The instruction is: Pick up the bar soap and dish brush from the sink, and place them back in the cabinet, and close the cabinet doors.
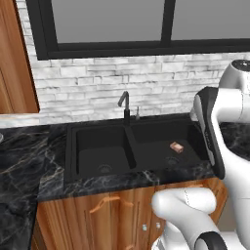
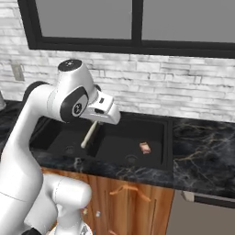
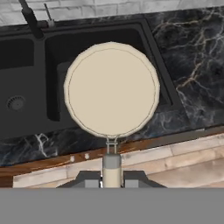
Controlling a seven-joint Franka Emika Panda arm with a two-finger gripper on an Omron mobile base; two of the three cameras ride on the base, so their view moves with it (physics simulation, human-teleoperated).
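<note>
- Left base view: the bar soap [image 1: 176, 147] lies flat in the right basin of the sink [image 1: 73, 146], near its drain, long axis slanted across the basin floor. It looks small, hard and probably slick, best pinched across its short sides.
- Right base view: the gripper [image 2: 98, 120] is clamped on the handle of the dish brush [image 2: 89, 135], which hangs above the sink's divider, handle running down and forward, free end lowest.
- Hand view: the brush's round cream head [image 3: 112, 89] faces the camera above the sink's front edge; light and stiff, held near the head, so it may swing.
</note>
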